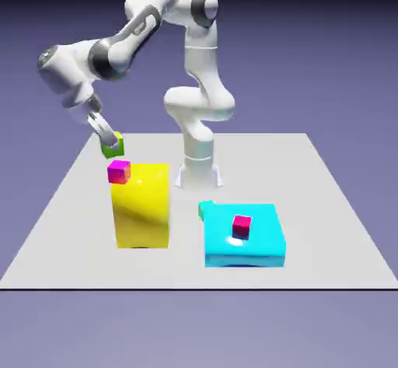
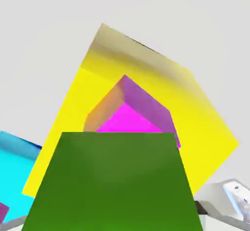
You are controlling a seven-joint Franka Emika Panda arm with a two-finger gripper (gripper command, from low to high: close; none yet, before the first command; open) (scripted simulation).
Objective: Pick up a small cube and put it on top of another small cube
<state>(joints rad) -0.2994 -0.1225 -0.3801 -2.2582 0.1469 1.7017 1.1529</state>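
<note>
Two views, exterior first:
exterior / carried cube: yellow-green cube (image 1: 113, 144) is off the bench (image 1: 326, 203), clamped in the fingers (image 1: 110, 142), up in the air near the bench's far edge on the exterior view's left.
exterior / target: magenta cube (image 1: 119, 172) sits on the top face of the yellow block (image 1: 141, 207), at the corner nearest the exterior view's left.
exterior / key relation: green cube hangs above the magenta one, apart from it, a clear gap between them. It reads slightly toward the exterior view's left of the target, not yet centred.
exterior / arm pose: Franka arm (image 1: 155, 16) folded over from its base, forearm running to the exterior view's left, wrist bent so the hand points down and tilts a little.
exterior / others: red-pink cube (image 1: 242, 226) rests on the cyan block (image 1: 242, 236), well apart from the work, no interference.
hand / carried cube: green cube fills the lower part of the picture and hides the finger tips; grip state taken from the exterior view: closed on the cube.
hand / target: magenta cube shows just past the green cube's top edge, rotated, one corner pointing away, on the yellow top face.
hand / key relation: target lies ahead along the line of the fingers, roughly mid-picture.
judgement / next move: likely small lateral trim plus yaw match, then straight descent; off-centre release risks the cube tipping off.
</note>
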